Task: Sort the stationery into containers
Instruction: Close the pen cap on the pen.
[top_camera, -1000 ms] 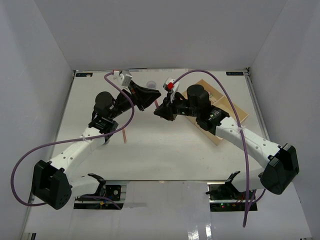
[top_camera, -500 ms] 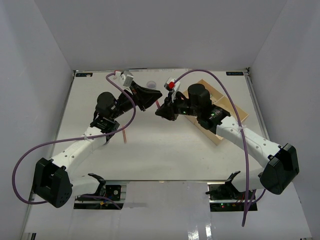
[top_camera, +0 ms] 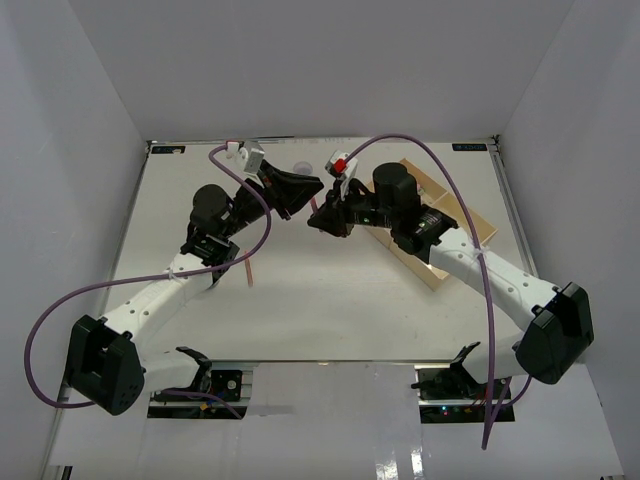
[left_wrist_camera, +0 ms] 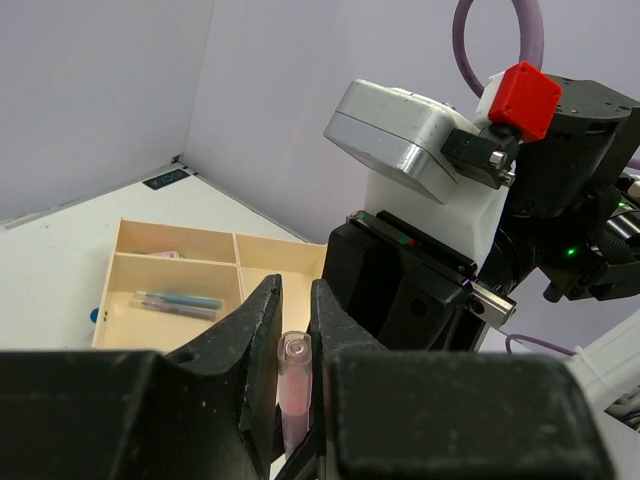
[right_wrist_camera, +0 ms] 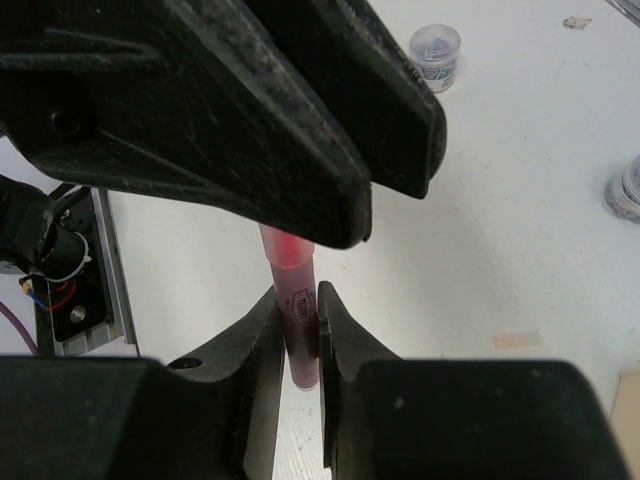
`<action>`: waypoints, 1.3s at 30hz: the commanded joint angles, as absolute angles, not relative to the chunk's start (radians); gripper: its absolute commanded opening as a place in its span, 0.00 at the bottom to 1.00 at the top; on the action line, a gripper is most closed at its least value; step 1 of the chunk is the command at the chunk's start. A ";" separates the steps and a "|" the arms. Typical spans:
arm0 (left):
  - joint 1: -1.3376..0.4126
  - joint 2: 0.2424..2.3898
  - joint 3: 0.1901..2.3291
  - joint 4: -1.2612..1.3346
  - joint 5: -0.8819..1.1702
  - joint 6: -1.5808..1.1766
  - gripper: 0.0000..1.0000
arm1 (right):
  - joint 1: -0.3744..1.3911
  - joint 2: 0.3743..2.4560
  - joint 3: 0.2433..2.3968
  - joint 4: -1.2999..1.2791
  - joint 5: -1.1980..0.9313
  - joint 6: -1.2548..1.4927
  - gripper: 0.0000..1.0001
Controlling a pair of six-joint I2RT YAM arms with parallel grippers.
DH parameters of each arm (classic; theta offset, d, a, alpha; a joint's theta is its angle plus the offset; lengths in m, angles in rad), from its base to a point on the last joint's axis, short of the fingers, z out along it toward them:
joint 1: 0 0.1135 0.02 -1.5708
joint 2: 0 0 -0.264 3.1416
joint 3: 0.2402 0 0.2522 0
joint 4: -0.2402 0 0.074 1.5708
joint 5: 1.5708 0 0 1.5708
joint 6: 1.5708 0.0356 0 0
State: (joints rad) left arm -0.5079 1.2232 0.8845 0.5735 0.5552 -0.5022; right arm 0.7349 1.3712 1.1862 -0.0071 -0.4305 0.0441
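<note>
Left claw (left_wrist_camera: pixel 295 308) and right claw (right_wrist_camera: pixel 297 300) are both clamped tight on one pink pen (right_wrist_camera: pixel 292 262), mid-air near the tray (top_camera: pixel 472 222). Looks like a handover, so I'd guess left lets go next and right carries it over.

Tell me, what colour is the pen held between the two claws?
Pink, shading to red; the pen shows best in the right wrist view.

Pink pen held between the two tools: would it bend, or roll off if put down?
Probably stiff: the pink pen looks straight though pinched by left tool and right tool. Its round barrel would likely roll on the table.
</note>
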 commanded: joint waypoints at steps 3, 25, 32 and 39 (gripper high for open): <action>-0.589 1.270 0.779 0.247 0.818 -0.517 0.00 | 0.677 1.339 1.439 0.535 -0.324 0.066 0.08; -0.589 1.278 0.781 0.106 0.819 -0.462 0.00 | 0.640 1.338 1.488 0.560 -0.344 0.101 0.08; -0.589 1.287 0.764 0.110 0.841 -0.482 0.00 | 0.638 1.367 1.551 0.565 -0.356 0.100 0.08; -0.589 1.275 0.752 0.068 0.839 -0.463 0.00 | 0.629 1.373 1.601 0.548 -0.359 0.092 0.08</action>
State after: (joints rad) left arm -0.5129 1.2152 0.8951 0.5426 0.4992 -0.4377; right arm 0.7094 1.4494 1.3392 -0.1303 -0.5053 0.0441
